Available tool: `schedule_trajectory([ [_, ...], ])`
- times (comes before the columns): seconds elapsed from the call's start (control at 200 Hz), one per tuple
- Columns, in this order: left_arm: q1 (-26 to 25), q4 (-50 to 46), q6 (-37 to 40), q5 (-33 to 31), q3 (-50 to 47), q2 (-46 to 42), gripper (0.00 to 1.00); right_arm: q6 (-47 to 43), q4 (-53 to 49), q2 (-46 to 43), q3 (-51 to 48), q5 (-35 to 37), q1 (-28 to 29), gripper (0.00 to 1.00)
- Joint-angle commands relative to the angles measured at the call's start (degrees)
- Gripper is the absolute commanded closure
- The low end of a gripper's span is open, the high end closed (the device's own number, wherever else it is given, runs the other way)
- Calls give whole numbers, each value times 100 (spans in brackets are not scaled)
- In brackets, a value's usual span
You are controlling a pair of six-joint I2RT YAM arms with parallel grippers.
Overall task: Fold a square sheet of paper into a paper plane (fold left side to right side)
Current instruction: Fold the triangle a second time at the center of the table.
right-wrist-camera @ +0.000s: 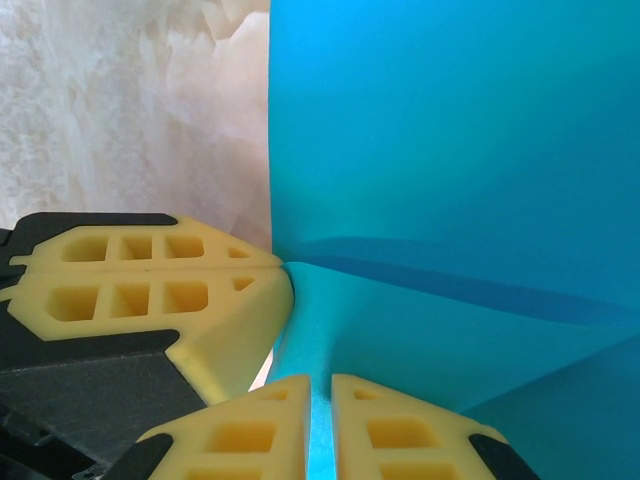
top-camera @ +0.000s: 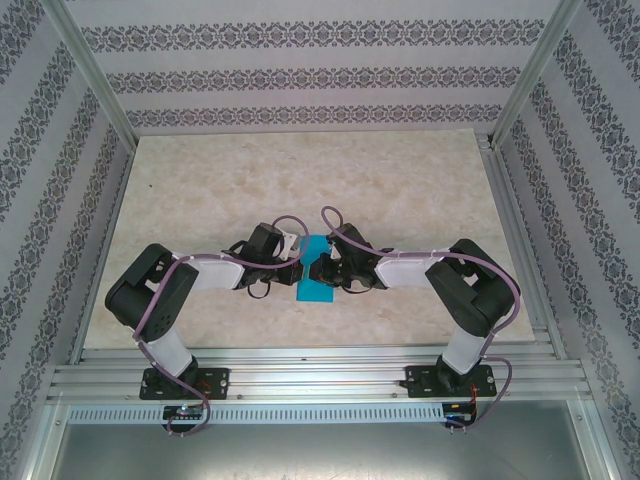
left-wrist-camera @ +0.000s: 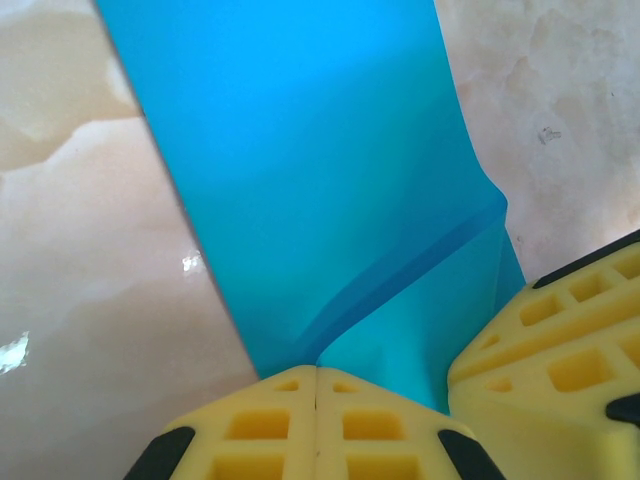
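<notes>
Your left end effector [left-wrist-camera: 316, 378] clenches the folded sheet of paper [top-camera: 317, 288], your right end effector is part open at it (tips just beside each other); open marble bench [top-camera: 300, 170] all round, patterned walls [top-camera: 300, 80] beyond.

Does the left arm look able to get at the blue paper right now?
Probably yes: the left arm has shut jaws seemingly pinching the blue paper, nothing between; the right arm waits alongside, jaws part open.

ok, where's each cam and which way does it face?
Top external: above and behind, looking down at the table; both arms meet at the blue paper.
Left wrist: mounted behind the left gripper, facing the paper.
Right wrist: mounted behind the right gripper, facing the paper.
Shared: each wrist view also catches the other gripper's fingers.
</notes>
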Motion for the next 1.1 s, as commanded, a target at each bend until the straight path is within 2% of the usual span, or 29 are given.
schedule_trajectory([
  [0.0, -36, 126, -50, -116, 84, 120, 100, -29, 87, 120, -65, 45, -55, 86],
  [1.094, -37, 277, -444, -309, 255, 281, 100, 15, 76, 309, -233, 101, -54, 85],
])
